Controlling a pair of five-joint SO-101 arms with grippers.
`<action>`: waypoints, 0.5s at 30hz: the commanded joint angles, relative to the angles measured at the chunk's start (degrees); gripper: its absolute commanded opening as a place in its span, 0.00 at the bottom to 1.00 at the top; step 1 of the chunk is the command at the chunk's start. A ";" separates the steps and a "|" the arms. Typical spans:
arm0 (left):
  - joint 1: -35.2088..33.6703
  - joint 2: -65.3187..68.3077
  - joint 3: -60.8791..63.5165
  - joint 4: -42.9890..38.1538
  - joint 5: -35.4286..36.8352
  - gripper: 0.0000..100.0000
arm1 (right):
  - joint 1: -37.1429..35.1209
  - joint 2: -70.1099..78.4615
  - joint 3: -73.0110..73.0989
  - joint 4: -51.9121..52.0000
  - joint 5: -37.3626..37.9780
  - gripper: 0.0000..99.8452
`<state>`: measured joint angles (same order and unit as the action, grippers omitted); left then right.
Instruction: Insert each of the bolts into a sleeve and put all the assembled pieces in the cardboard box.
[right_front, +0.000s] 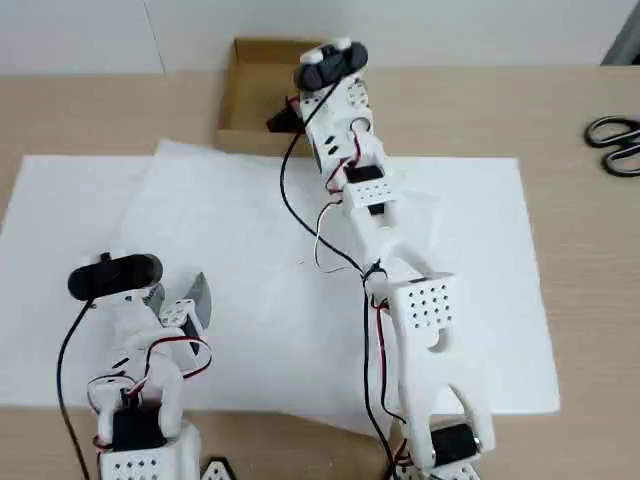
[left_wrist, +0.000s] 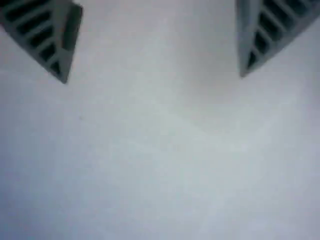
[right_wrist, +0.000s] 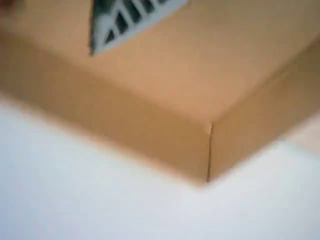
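On the wooden table, a large white paper sheet lies spread flat, and everything here is placed from it. The cardboard box sits at the sheet's far edge, a little toward its left half, open side up, with its near wall meeting the edge of the paper. The right arm rises from the sheet's near edge and stretches diagonally across the paper to the box, so the right gripper hangs over the box's near right part, above the brown floor inside the walls. In the right wrist view, one corner of the box juts toward the camera with the paper spread below it. The pictures do not settle whether this gripper is clenched or released, and what it may carry cannot be told either. The left arm stands at the sheet's near left corner, folded back on itself. The left gripper is poised low over the paper's near left part, well apart from the box. It is released: in the left wrist view its two ribbed fingers stand wide apart, and bare paper shows between them. A pair of scissors lies on bare wood beyond the sheet's far right corner, apart from the paper and from both arms.
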<state>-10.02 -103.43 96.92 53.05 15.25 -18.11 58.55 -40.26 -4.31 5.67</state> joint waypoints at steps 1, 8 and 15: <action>-0.26 -0.88 -1.01 0.26 0.35 0.21 | 0.22 -10.68 -3.08 6.29 0.88 0.18; -0.26 -0.88 -1.01 0.26 0.35 0.21 | 0.84 -29.49 -1.85 28.62 0.62 0.18; -0.26 -0.88 -1.01 0.26 0.35 0.21 | 1.63 -44.70 -1.49 56.31 0.53 0.18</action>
<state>-10.02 -103.43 96.92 53.05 15.25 -17.67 22.51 -40.26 40.53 5.93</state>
